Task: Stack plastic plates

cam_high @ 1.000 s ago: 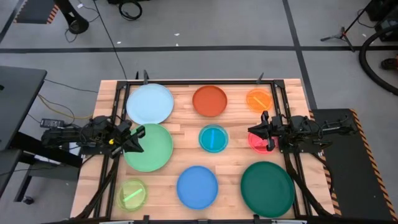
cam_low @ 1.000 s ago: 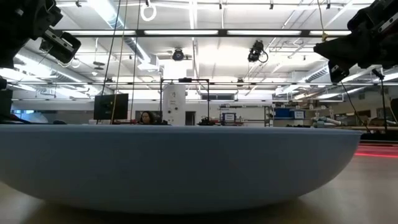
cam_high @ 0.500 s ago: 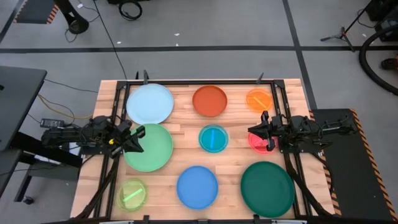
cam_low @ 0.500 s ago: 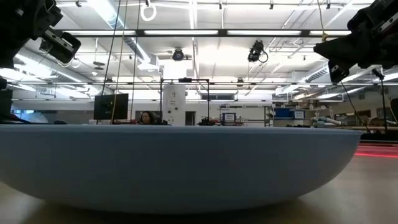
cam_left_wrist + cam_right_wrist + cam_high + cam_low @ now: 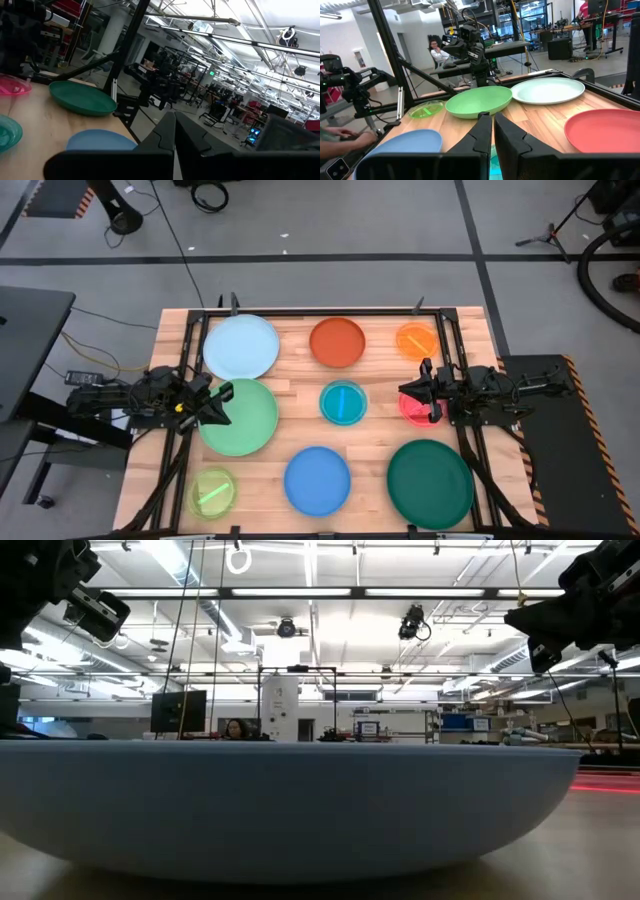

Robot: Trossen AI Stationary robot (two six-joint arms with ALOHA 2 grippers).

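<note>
Several round plastic plates lie singly, flat on the wooden table: pale blue (image 5: pixel 241 346), red-orange (image 5: pixel 337 342) and translucent orange (image 5: pixel 416 340) along the far side; light green (image 5: pixel 245 420), teal (image 5: pixel 343 402) and pink (image 5: pixel 413 411) in the middle; lime (image 5: pixel 213 492), blue (image 5: pixel 318 480) and dark green (image 5: pixel 430 483) near the front. My left gripper (image 5: pixel 224 392) hovers shut above the light green plate's left rim. My right gripper (image 5: pixel 404 390) hovers shut above the pink plate. Both fingertip pairs (image 5: pixel 174 120) (image 5: pixel 492 121) are empty.
Black frame rails (image 5: pixel 190 370) run along the table's left and right sides beside the arm bases. In the low view the blue plate (image 5: pixel 290 805) fills the foreground. A person (image 5: pixel 438 50) sits beyond the table, and a hand (image 5: pixel 342 134) shows at the edge.
</note>
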